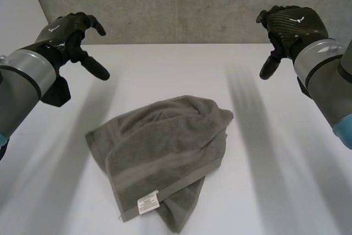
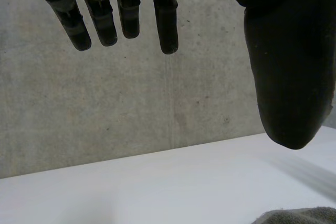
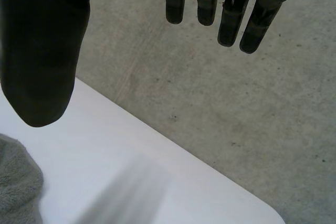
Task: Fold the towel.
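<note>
Since it lies doubled on the desk (image 1: pixel 275 191), label (image 1: pixel 148 202) corner nearest, the towel (image 1: pixel 165 158) seems to run its long axis from there toward its far right corner. Beyond the towel, either side, the left hand (image 1: pixel 66 37) and right hand (image 1: pixel 291 26) hover, fingers (image 2: pixel 165 24) apart and empty, likely poised to reach in.

Nubby grey terry towel (image 1: pixel 165 152) on smooth matt white table (image 1: pixel 275 180).

We cannot read the print on the white label (image 1: pixel 148 202) of the towel (image 1: pixel 165 152) (far too small), its lower layers lie hidden under the top fold, and each wrist view's edge cuts off all but a corner of it.
</note>
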`<act>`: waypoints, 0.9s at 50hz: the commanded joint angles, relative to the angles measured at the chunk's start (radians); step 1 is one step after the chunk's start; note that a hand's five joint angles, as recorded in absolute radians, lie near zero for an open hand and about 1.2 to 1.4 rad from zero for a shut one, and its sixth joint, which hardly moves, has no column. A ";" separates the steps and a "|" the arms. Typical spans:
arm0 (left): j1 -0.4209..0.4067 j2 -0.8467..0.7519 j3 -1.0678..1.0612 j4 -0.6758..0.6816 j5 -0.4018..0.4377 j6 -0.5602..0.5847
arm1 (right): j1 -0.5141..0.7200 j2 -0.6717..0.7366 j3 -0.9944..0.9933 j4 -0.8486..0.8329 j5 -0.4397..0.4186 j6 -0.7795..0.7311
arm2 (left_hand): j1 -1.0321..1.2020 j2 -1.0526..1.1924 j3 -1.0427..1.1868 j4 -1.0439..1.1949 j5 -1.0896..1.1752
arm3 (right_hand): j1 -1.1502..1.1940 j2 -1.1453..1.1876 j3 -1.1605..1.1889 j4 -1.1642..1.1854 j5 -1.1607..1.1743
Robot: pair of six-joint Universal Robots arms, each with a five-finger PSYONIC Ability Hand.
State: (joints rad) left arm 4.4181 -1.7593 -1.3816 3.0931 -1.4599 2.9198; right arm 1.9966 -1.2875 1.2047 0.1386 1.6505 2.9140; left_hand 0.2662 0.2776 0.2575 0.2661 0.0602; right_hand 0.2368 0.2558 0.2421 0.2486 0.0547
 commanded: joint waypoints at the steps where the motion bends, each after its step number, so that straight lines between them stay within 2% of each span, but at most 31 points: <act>1: -0.014 -0.009 -0.037 -0.011 0.004 -0.001 | 0.022 0.016 0.027 0.022 -0.090 -0.152 | -0.064 -0.076 -0.056 -0.064 -0.033 | -0.062 -0.081 -0.068 -0.074 -0.055; 4: -0.023 -0.022 -0.106 -0.004 0.004 0.002 | 0.039 0.034 0.045 0.038 -0.143 -0.223 | -0.059 -0.070 -0.050 -0.058 -0.027 | -0.062 -0.081 -0.068 -0.074 -0.055; 6: -0.023 -0.032 -0.140 -0.002 0.006 0.006 | 0.114 0.068 0.088 0.079 -0.257 -0.324 | -0.044 -0.055 -0.035 -0.044 -0.012 | -0.062 -0.081 -0.068 -0.074 -0.055; 7: -0.025 -0.048 -0.169 -0.002 0.007 0.019 | 0.114 0.068 0.088 0.079 -0.258 -0.325 | -0.038 -0.049 -0.029 -0.038 -0.007 | -0.062 -0.081 -0.068 -0.074 -0.055; 9: -0.025 -0.068 -0.192 -0.002 0.016 0.048 | 0.175 0.103 0.139 0.084 -0.342 -0.377 | -0.038 -0.049 -0.029 -0.038 -0.007 | -0.062 -0.081 -0.068 -0.074 -0.055; 11: -0.023 -0.091 -0.214 -0.002 0.029 0.090 | 0.201 0.128 0.163 0.079 -0.365 -0.394 | -0.038 -0.049 -0.029 -0.038 -0.007 | -0.062 -0.081 -0.068 -0.074 -0.055; 13: -0.023 -0.126 -0.260 0.002 0.050 0.189 | 0.220 0.154 0.179 0.073 -0.377 -0.400 | -0.038 -0.049 -0.029 -0.038 -0.007 | -0.062 -0.081 -0.068 -0.074 -0.055; 18: -0.011 -0.161 -0.303 0.016 0.055 0.283 | 0.281 0.224 0.222 0.050 -0.393 -0.426 | -0.035 -0.046 -0.026 -0.035 -0.004 | -0.058 -0.077 -0.063 -0.070 -0.050; 23: -0.008 -0.186 -0.306 0.059 0.052 0.291 | 0.307 0.280 0.254 -0.031 -0.382 -0.455 | -0.038 -0.049 -0.029 -0.038 -0.007 | 0.065 0.046 0.060 0.054 0.073; 25: -0.008 -0.186 -0.306 0.073 0.049 0.291 | 0.315 0.298 0.275 -0.109 -0.377 -0.454 | -0.038 -0.049 -0.029 -0.038 -0.007 | 0.284 0.265 0.279 0.272 0.292; 26: -0.008 -0.186 -0.306 0.081 0.049 0.291 | 0.315 0.298 0.276 -0.109 -0.377 -0.454 | -0.038 -0.049 -0.029 -0.038 -0.007 | 0.286 0.267 0.280 0.274 0.293; 28: -0.006 -0.186 -0.304 0.085 0.047 0.291 | 0.317 0.310 0.286 -0.177 -0.373 -0.444 | -0.038 -0.049 -0.029 -0.038 -0.007 | 0.624 0.605 0.619 0.612 0.632; 29: -0.006 -0.184 -0.304 0.090 0.047 0.291 | 0.317 0.310 0.286 -0.177 -0.373 -0.444 | -0.041 -0.052 -0.032 -0.041 -0.009 | 0.626 0.607 0.621 0.614 0.634; 30: -0.006 -0.184 -0.304 0.090 0.047 0.291 | 0.317 0.310 0.288 -0.203 -0.365 -0.444 | -0.041 -0.052 -0.032 -0.041 -0.009 | 0.859 0.840 0.853 0.847 0.866; 31: -0.005 -0.183 -0.304 0.094 0.047 0.291 | 0.317 0.310 0.288 -0.203 -0.365 -0.444 | -0.044 -0.055 -0.035 -0.044 -0.012 | 0.861 0.842 0.856 0.849 0.869; 32: -0.003 -0.183 -0.304 0.102 0.046 0.291 | 0.314 0.303 0.285 -0.224 -0.348 -0.438 | -0.044 -0.055 -0.035 -0.044 -0.012 | 1.096 1.078 1.091 1.085 1.104; 33: -0.003 -0.183 -0.304 0.102 0.046 0.291 | 0.305 0.292 0.279 -0.244 -0.316 -0.412 | -0.044 -0.055 -0.035 -0.044 -0.012 | 1.159 1.140 1.154 1.147 1.166; 34: -0.002 -0.183 -0.307 0.111 0.046 0.291 | 0.304 0.292 0.279 -0.244 -0.316 -0.412 | -0.044 -0.055 -0.035 -0.044 -0.012 | 1.159 1.141 1.154 1.148 1.167; 36: 0.000 -0.183 -0.309 0.119 0.044 0.291 | 0.294 0.251 0.263 -0.283 -0.214 -0.302 | -0.041 -0.052 -0.032 -0.041 -0.009 | 1.159 1.141 1.154 1.148 1.167; 37: 0.001 -0.183 -0.312 0.124 0.044 0.291 | 0.294 0.251 0.263 -0.283 -0.213 -0.302 | -0.041 -0.052 -0.032 -0.041 -0.009 | 1.159 1.141 1.154 1.148 1.167; 39: 0.003 -0.186 -0.315 0.128 0.044 0.291 | 0.248 0.228 0.242 -0.316 -0.112 -0.205 | -0.041 -0.052 -0.032 -0.041 -0.009 | 1.159 1.141 1.154 1.148 1.167; 45: 0.004 -0.197 -0.324 0.150 0.047 0.291 | 0.166 0.226 0.216 -0.312 -0.037 -0.194 | -0.047 -0.058 -0.038 -0.047 -0.015 | 1.159 1.141 1.154 1.148 1.167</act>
State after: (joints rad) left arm 4.4213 -1.9454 -1.6963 3.2260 -1.4159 3.2104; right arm 2.2407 -1.0493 1.4485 -0.1705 1.5202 2.6781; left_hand 0.2662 0.2776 0.2575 0.2661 0.0603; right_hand 1.2770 1.3175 1.3352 1.3376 1.1539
